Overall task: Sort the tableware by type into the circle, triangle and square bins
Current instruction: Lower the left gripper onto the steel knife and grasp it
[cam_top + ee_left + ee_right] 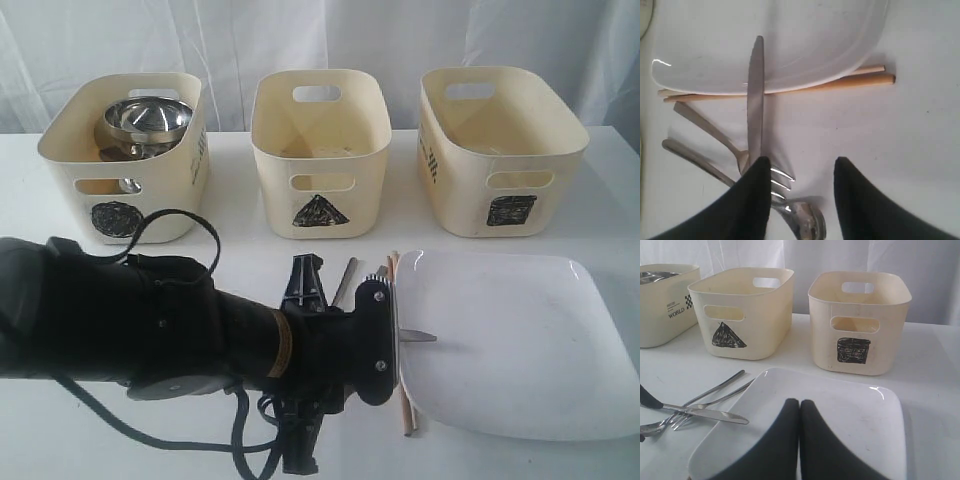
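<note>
The knife (755,100) is judged light, stiff and slippery, being thin polished steel laid flat; it is best taken across its narrow handle, with the jaws brought down astride it; a hold on the blade is likely to slide. It is plain and bright, with a rounded tip. The left gripper (801,167) is seen parted and holding nothing; the spoon's bowl and the fork's tines show between the jaws; the knife's handle end is met by one fingertip (760,167), outside the gap; the blade runs straight ahead of the jaws, over the chopsticks (840,82) and onto the plate (805,40). The fork (782,182) and spoon (805,222) lie by that same finger. The right gripper (800,407) is clenched empty short of the plate.
</note>
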`<state>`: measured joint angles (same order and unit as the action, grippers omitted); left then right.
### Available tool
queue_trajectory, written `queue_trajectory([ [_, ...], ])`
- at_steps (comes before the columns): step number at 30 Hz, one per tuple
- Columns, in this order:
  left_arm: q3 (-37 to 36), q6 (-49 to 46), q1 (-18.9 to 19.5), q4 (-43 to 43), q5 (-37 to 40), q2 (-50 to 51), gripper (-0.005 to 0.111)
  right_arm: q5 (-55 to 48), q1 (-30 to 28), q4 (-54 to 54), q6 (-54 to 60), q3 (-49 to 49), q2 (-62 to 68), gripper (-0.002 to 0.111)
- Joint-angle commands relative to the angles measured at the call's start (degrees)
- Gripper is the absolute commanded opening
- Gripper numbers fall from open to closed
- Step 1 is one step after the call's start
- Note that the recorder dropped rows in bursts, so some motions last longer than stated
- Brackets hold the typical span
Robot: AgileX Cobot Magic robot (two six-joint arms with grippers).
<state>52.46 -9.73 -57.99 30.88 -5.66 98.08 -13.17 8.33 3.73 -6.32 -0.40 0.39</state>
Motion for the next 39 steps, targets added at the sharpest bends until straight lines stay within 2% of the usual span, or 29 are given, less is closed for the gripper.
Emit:
queue_trajectory([
  [1,1.5,-2.3,-0.4,0.1,-0.2,1.7,0.046,0.5,-0.4,0.2,0.0,0.4,-0.4,0.0],
  [5,3.1,-2.2,-0.4,0.1,-0.3,3.4,0.051,0.5,-0.4,0.2,0.0,0.4,-0.4,0.0],
  [10,5.1,2.7,0.8,0.1,-0.5,5.4,0.058,0.5,-0.4,0.2,0.0,0.4,-0.4,0.0],
  [27,7.6,2.3,3.9,2.6,-3.5,9.7,0.058,0.5,-0.4,0.2,0.0,0.4,-0.4,0.0],
  [39,8.9,2.3,4.2,3.0,-3.8,11.7,0.058,0.5,-0.4,0.2,0.0,0.4,-0.4,0.0],
])
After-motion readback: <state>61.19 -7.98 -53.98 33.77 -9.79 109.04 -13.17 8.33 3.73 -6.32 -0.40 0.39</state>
